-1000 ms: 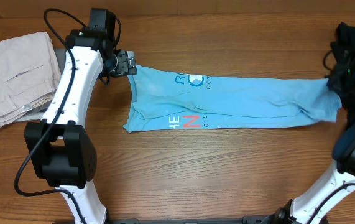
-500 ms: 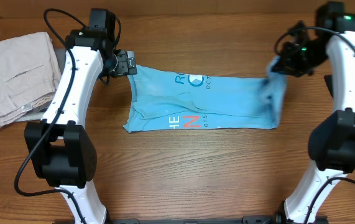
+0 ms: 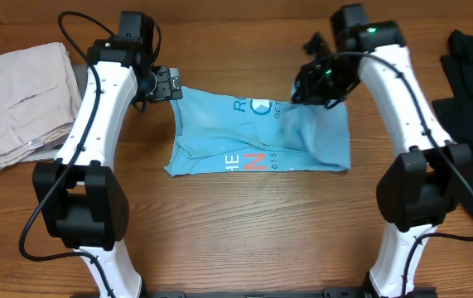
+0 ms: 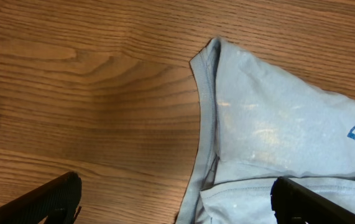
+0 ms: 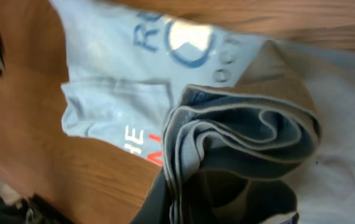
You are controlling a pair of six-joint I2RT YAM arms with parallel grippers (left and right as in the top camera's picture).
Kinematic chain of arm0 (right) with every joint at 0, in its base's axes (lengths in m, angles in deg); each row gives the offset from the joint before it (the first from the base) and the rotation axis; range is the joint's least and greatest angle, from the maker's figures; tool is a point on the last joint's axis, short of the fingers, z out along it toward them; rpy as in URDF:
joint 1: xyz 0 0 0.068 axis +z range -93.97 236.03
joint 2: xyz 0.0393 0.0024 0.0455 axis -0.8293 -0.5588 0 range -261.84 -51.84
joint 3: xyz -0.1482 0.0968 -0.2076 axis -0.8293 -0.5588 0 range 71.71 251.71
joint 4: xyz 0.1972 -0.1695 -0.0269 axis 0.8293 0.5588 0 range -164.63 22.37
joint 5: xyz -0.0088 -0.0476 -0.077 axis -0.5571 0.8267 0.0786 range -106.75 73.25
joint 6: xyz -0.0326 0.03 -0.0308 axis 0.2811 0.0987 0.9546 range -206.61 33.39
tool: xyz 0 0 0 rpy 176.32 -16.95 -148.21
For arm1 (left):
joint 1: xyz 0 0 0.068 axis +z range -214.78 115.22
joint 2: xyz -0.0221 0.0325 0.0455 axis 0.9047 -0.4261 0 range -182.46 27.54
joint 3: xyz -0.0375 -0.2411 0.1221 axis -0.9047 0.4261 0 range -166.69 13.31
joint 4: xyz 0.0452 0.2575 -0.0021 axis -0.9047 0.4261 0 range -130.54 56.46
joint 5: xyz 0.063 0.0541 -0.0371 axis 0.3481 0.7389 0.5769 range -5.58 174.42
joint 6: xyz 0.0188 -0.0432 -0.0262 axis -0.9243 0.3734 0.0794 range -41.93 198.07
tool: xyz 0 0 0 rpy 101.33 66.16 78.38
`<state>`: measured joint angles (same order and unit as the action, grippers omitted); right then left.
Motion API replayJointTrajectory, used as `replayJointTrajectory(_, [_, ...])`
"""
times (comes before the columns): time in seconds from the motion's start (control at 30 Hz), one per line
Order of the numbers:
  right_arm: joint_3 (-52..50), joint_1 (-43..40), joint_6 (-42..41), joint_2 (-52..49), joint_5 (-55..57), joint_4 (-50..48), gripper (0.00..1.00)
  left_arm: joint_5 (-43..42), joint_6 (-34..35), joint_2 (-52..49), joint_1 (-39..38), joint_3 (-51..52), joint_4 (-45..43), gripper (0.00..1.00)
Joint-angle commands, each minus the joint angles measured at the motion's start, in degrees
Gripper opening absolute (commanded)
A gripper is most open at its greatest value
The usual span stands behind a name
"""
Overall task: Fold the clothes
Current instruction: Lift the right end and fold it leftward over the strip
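Now, T-shirt [image 3: 253, 136] is lying mid-desk [image 3: 244, 232], long sides already folded in. Right hand [image 3: 306, 89], clamped on bunched right end, is holding it above middle; crosswise fold seeming half made. Left hand [image 3: 172, 85] is hovering spread at left end, gripping nothing.

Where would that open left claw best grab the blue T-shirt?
Probably the far left corner of the T-shirt, approached from the left: its hemmed edge lies flat beside the open left gripper, while the right gripper holds the other end.
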<state>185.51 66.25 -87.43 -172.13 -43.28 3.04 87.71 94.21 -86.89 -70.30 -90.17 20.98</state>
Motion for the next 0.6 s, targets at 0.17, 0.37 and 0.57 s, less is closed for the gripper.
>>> replayJointTrajectory(0.17, [-5.3, 5.2, 2.4, 0.3, 2.5, -4.5, 0.04, 0.5, -0.3, 0.5, 0.3, -0.5, -0.1, 1.0])
replayJointTrajectory(0.37, [-10.0, 7.1, 2.3, 0.3, 2.5, -11.3, 0.1, 0.5, -0.3, 0.5, 0.3, -0.5, -0.1, 1.0])
replayJointTrajectory(0.57, [-11.5, 8.2, 2.3, 0.4, 1.8, -15.2, 0.53, 0.5, -0.3, 0.5, 0.3, -0.5, -0.1, 1.0])
